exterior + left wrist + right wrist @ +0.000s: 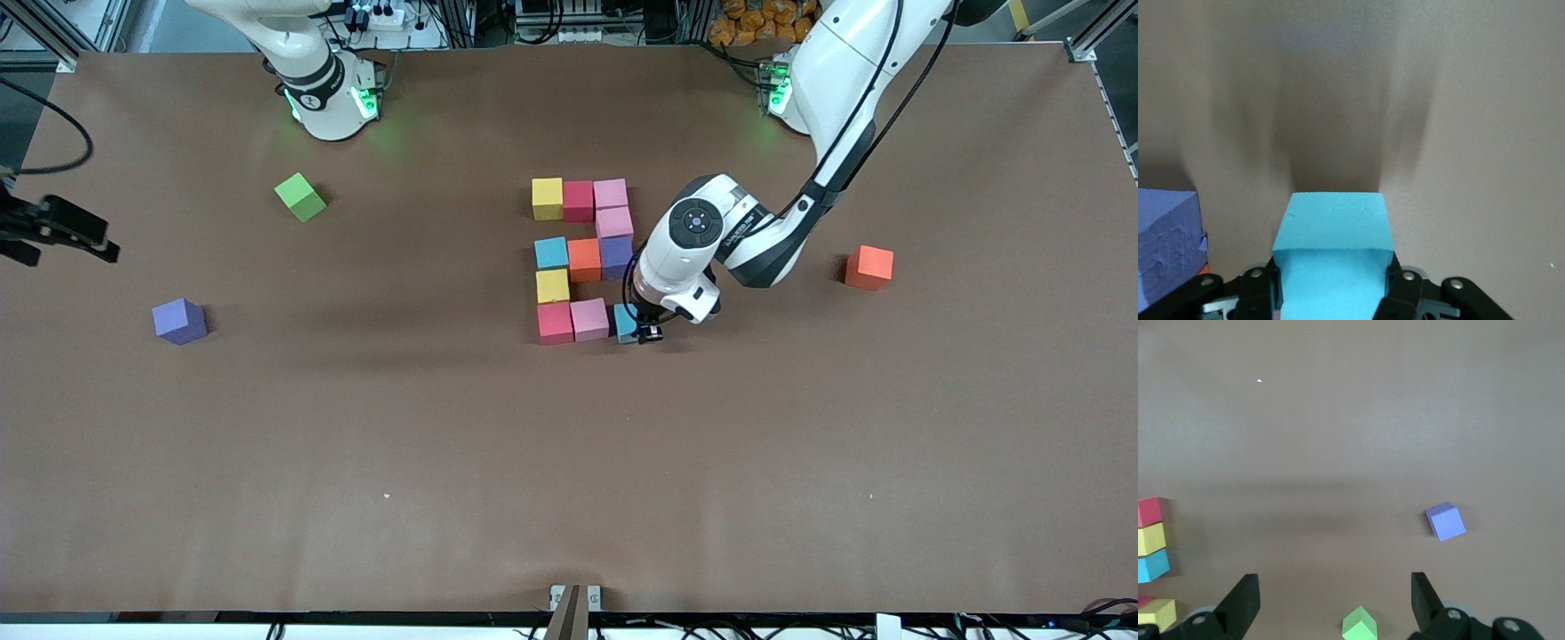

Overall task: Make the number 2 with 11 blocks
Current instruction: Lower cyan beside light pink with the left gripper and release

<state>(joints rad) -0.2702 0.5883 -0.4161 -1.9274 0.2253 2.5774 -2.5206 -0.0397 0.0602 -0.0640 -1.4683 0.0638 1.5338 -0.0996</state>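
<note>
The blocks form a blocky figure mid-table: a yellow (547,197), red (578,201) and pink (610,193) row, a pink block (614,222) under it, then light blue (551,253), orange (584,260) and purple (616,258), a yellow one (552,285), and red (555,322) and pink (589,318) nearest the camera. My left gripper (645,331) (1333,290) is shut on a light blue block (624,320) (1333,250) beside that pink one, low at the table. My right gripper (89,238) (1335,590) hangs open and empty, high over the right arm's end.
Three cubes lie loose on the brown table (569,462). A green cube (300,196) (1359,625) and a purple cube (180,321) (1445,521) sit toward the right arm's end. An orange cube (869,268) sits toward the left arm's end.
</note>
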